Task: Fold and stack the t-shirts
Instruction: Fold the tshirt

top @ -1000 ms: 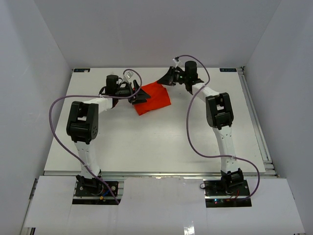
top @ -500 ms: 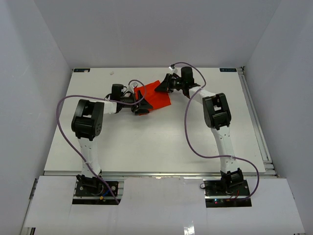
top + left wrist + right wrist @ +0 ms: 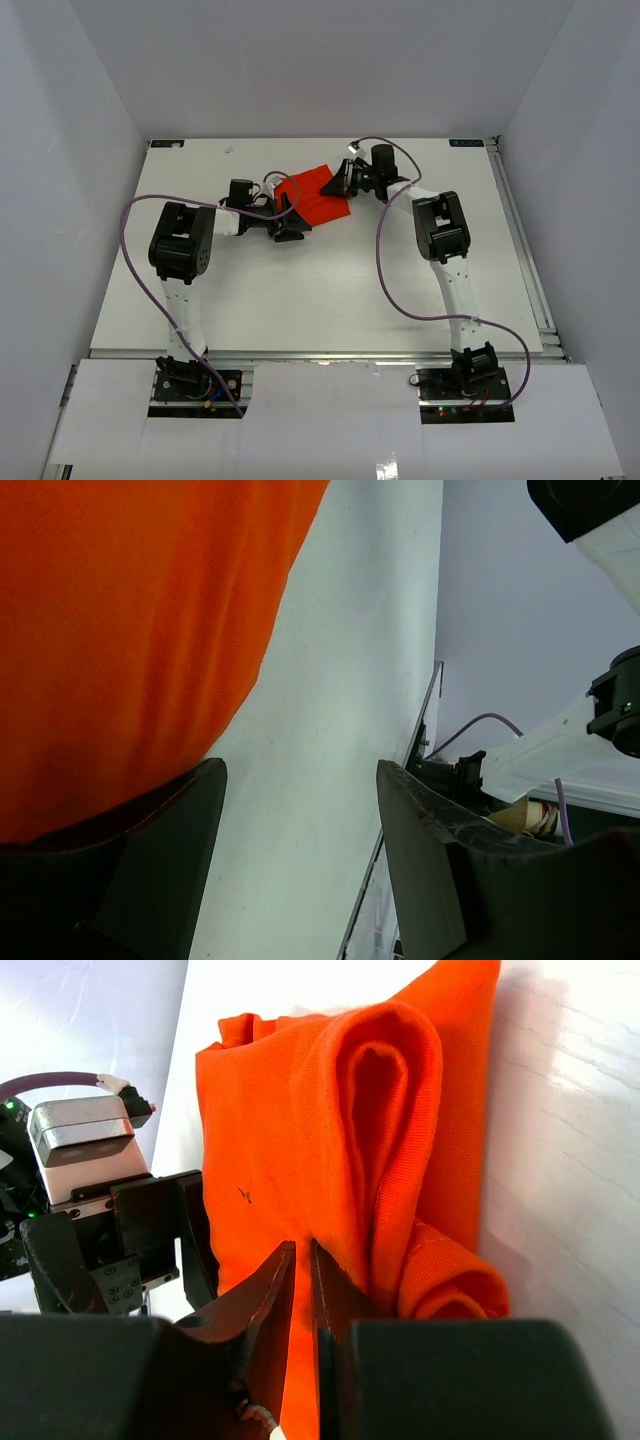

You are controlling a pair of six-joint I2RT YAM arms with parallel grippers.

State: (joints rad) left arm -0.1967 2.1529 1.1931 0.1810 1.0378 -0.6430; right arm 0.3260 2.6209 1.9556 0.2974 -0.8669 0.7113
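I see a white table [image 3: 300, 300] under soft, even light. Plain pale walls [image 3: 320, 60] stand behind the table and at both sides of it. A metal rail [image 3: 527, 260] runs along its right edge.

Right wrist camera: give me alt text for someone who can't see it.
A bright orange-red t-shirt, bunched in a raised fold, lies on a white table, with the right hand pinched almost shut on the cloth at the bottom. The left hand sits open at the shirt's left edge.
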